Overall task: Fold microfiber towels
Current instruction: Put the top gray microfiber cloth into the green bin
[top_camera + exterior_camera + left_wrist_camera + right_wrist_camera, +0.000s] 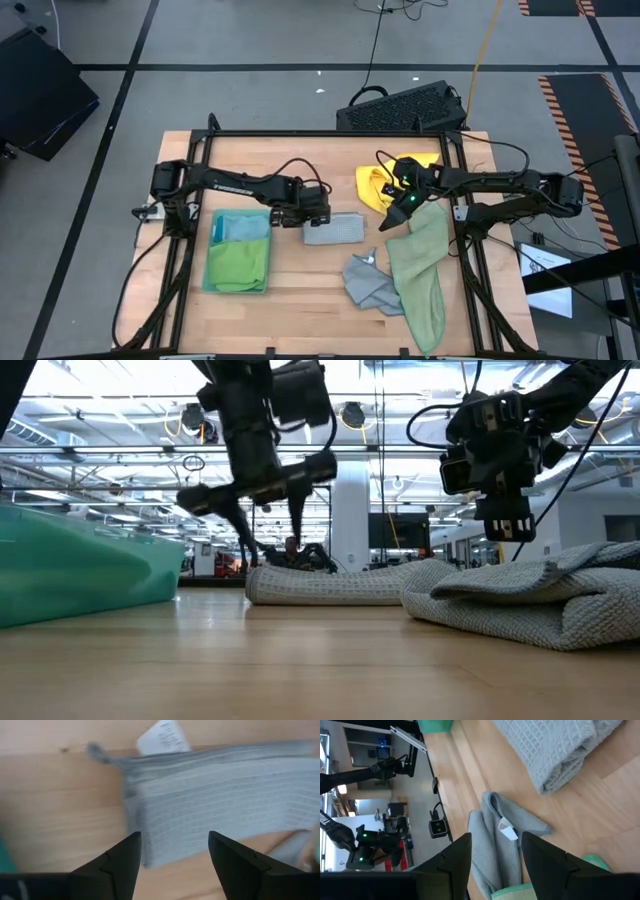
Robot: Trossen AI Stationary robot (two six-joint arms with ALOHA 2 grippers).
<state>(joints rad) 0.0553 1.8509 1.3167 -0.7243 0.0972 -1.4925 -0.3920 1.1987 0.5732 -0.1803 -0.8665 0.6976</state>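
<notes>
I see my left gripper (312, 212) hanging just above the folded grey towel (334, 229), at the towel's end that faces the stack of finished towels. Its two fingers (117, 865) stand apart, and nothing is between them; in the left wrist view the grey cloth lies flat on the wood below the gap, with its white label (163, 737) sticking out at the far edge. In the low view this gripper (268, 510) is clearly off the towel (330, 584), with the fingers not touching it.

From the folded grey towel, the stack is just beside it on the left arm's side: a bright green towel (238, 264) lies in a teal bin (212, 280), with a light blue towel (243, 226) on the part nearest the gripper.

On the other side of the folded grey towel my right gripper (399, 211) waits above the table (300, 300). Its fingers (454, 857) are partly open and hold nothing. Just beyond it, away from the grey towel, lies a yellow towel (374, 185), bunched. A pale sage towel (421, 275) stretches from under the right gripper toward the near edge of the table, and a crumpled grey towel (370, 284) lies touching it, near the folded one but apart from it.
</notes>
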